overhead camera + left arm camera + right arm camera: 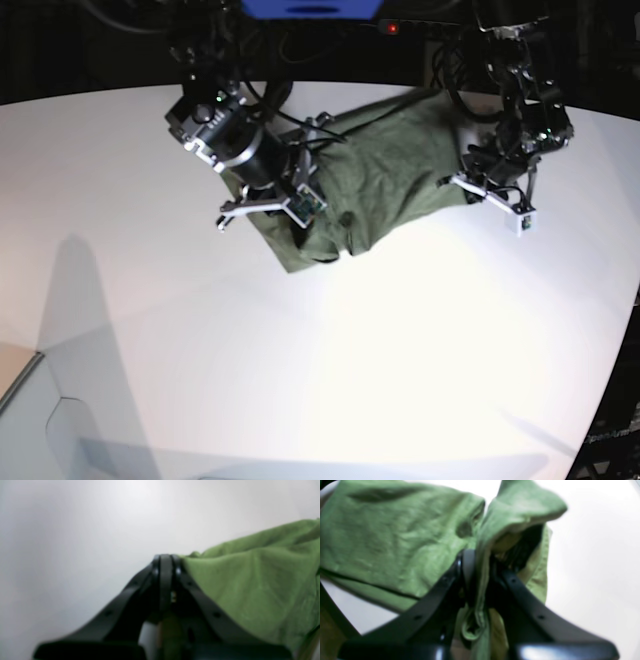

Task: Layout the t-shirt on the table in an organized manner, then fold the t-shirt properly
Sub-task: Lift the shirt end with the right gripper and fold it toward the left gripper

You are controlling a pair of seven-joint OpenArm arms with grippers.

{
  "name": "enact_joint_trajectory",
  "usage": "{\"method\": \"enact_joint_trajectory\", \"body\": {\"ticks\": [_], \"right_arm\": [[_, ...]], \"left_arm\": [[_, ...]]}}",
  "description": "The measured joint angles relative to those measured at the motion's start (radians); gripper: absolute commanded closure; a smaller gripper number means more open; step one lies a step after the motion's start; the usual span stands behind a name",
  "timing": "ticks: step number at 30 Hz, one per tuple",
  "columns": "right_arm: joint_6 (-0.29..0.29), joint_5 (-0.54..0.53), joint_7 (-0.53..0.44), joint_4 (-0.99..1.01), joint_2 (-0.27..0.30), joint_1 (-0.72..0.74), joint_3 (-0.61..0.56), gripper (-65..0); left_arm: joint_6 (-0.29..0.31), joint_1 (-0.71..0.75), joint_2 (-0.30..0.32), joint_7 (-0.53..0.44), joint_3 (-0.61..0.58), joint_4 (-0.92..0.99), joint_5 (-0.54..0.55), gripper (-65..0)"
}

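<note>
The olive-green t-shirt (385, 175) lies crumpled at the far middle of the white table (350, 360). My right gripper (480, 560) is shut on a bunched fold of the t-shirt (395, 535), with fabric hanging between the black fingers (467, 562). In the base view the right gripper (303, 207) sits at the shirt's near-left corner. My left gripper (165, 560) is shut at the edge of the t-shirt (250, 585), and cloth rises to its tips and drapes off to the right. The left gripper (470, 182) is at the shirt's right side in the base view.
The table's curved far edge (120, 92) meets dark surroundings and cables behind the arms. A pale panel (45, 420) stands at the near-left corner. The table's right edge (622, 330) curves away near the left arm.
</note>
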State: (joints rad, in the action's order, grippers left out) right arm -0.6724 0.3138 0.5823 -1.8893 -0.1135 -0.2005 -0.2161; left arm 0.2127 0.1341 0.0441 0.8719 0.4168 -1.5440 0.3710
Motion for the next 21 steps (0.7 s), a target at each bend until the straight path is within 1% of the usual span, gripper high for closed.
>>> {"method": "enact_joint_trajectory", "body": {"ticks": [6,10,12,17,21], "right_arm": [[0.000,-0.002,-0.003,-0.002,0.002,0.021,-0.146,0.0],[0.000,-0.003,-0.006,0.012,0.001,0.086,-0.224,0.0],[0.000,-0.003,-0.008,0.030,-0.002,0.110,-0.243,0.0],[-0.001,0.001,0.000,0.178,-0.003,0.160,-0.286,0.0],[0.000,0.004,0.003,0.221,-0.006,0.173,-0.359,0.0]], "left_arm": [[0.000,-0.006,-0.003,0.000,0.000,0.000,0.000,0.0],[0.000,-0.001,-0.003,0.000,0.001,0.000,0.002,0.0],[0.000,-0.001,-0.003,0.001,0.002,0.000,0.000,0.0],[0.000,0.001,-0.003,0.000,0.006,0.000,0.002,0.0],[0.000,0.001,-0.003,0.000,0.006,0.000,0.005,0.0]]}}
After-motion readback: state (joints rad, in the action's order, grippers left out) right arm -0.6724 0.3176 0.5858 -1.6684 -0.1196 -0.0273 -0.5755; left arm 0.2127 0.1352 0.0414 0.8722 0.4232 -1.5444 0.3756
